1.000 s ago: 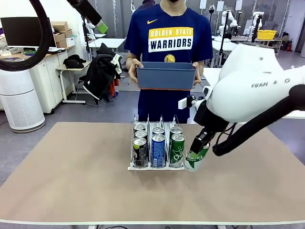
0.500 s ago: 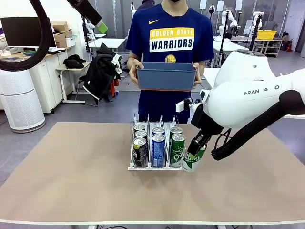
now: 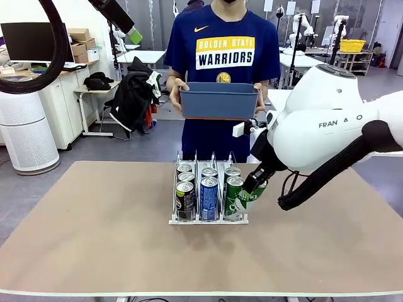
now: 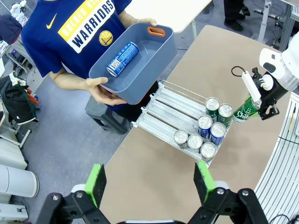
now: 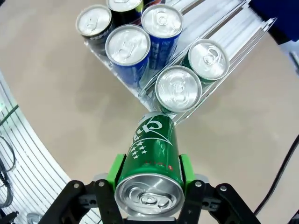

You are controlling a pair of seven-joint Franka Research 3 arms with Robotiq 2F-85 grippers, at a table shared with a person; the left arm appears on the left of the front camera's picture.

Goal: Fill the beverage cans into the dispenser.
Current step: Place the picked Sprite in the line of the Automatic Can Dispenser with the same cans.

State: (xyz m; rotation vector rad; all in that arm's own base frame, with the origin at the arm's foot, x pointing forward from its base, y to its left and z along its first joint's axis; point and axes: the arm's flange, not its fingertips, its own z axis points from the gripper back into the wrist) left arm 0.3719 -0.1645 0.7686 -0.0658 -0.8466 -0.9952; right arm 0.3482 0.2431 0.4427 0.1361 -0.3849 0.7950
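Table [image 3: 94,239]: rack [image 4: 161,100] sits mid-top.
Green can [image 3: 253,194]: tilted just beside the right lane, I'd guess to clear its wall.
Right gripper [image 5: 150,171]: pinching that can.
Left gripper [image 4: 149,179]: spread, idle above.
Bin [image 3: 219,100]: person offers one blue can [image 4: 122,59].

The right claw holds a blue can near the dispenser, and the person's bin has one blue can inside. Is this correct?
Not fully. The right claw holds a green can, not a blue one; the right wrist view shows it. It is near the dispenser, and the person's bin has one blue can inside.
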